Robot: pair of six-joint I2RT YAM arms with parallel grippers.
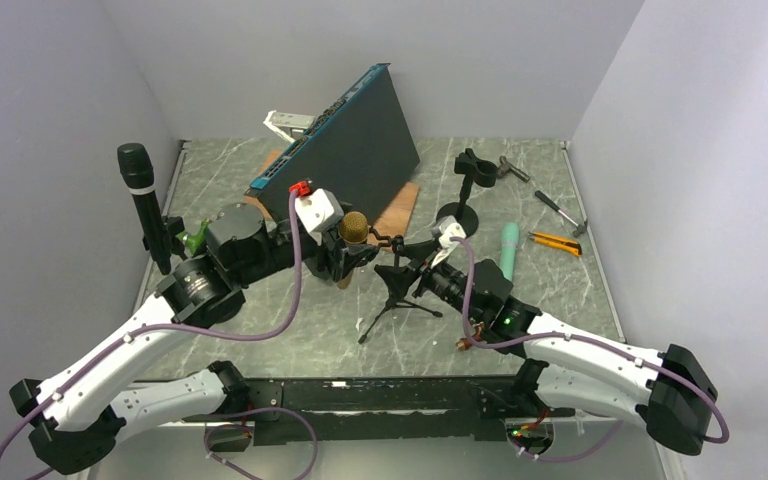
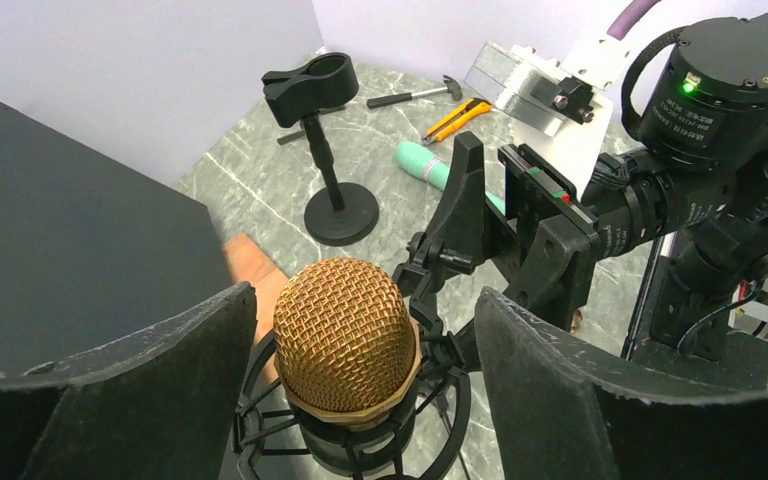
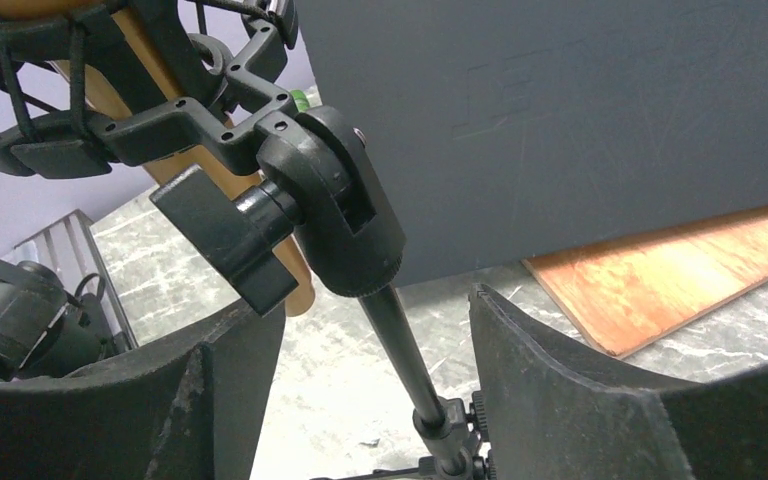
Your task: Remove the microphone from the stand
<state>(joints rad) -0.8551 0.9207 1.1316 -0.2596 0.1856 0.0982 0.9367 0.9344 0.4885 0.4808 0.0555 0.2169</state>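
**Ana:** Left gripper (image 2: 365,300) fills the near view. Is it holding anything?

**Ben:** No. Its jaws stand wide, with the gold microphone (image 2: 345,335) between them and a gap on each side. The mic sits in its shock mount (image 2: 260,410) on the tripod stand (image 1: 397,287), near the middle of the tabletop (image 1: 560,300).

**Ana:** And the right gripper (image 3: 370,305)?

**Ben:** Also open, gripping nothing, with the stand's stem between its fingers. A dark panel (image 1: 350,150) leans behind, toward the far edge.

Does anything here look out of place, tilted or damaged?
The large dark panel at the back stands tilted, not flat. A teal object lies loose beside an empty clip stand. Nothing looks spilled or broken.
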